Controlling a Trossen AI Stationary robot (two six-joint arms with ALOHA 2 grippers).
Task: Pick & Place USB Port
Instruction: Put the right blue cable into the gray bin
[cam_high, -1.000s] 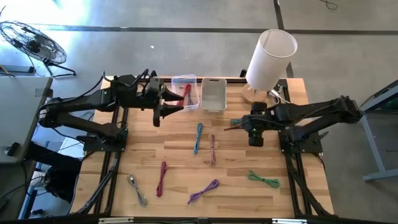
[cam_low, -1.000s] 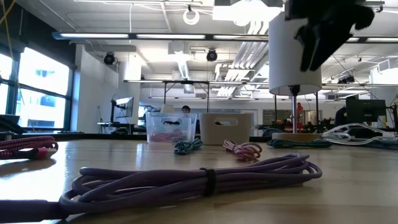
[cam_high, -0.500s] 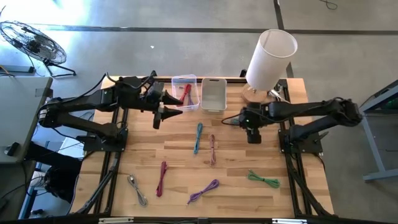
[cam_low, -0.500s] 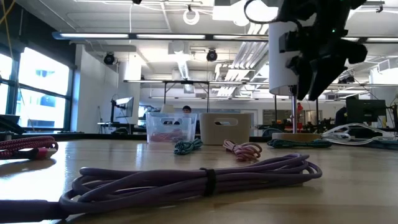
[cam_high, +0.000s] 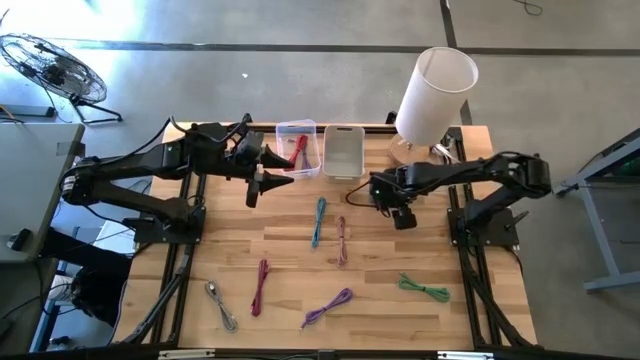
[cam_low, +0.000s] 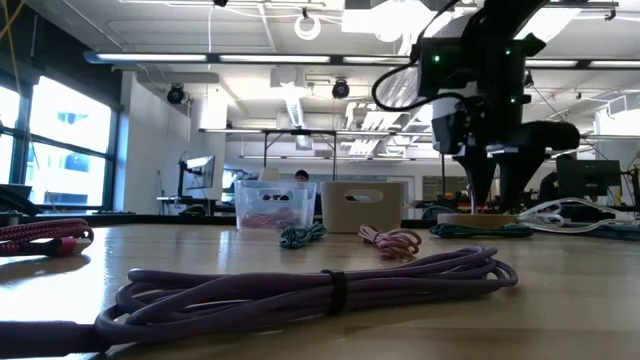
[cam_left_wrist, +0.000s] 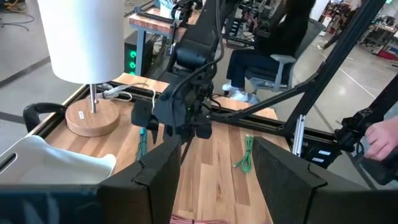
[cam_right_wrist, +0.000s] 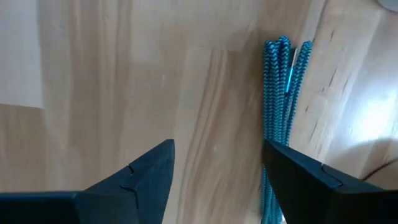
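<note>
Several bundled USB cables lie flat on the wooden table: blue (cam_high: 319, 220), pink (cam_high: 341, 238), magenta (cam_high: 261, 285), purple (cam_high: 328, 307), green (cam_high: 424, 288), silver (cam_high: 220, 303). A teal braided cable (cam_right_wrist: 277, 93) lies beside the lamp base. My right gripper (cam_right_wrist: 214, 162) hangs open just above the table, pointing down, with the teal cable next to one finger (cam_right_wrist: 298, 171). In the low view this gripper (cam_low: 495, 190) stands a little above the teal cable (cam_low: 480, 229). My left gripper (cam_high: 272, 168) waits open beside the clear bin (cam_high: 298, 147), in which a red cable (cam_high: 301, 150) lies.
A grey bin (cam_high: 343, 150) stands next to the clear bin at the far edge. A white lamp (cam_high: 435, 95) on a round wooden base stands at the far right, close behind my right gripper. A person (cam_left_wrist: 292, 37) sits beyond the table.
My right gripper has come down from high above the table to just over it, moving toward the table's left and the teal cable, and has rolled about its own line. It has stayed open.
</note>
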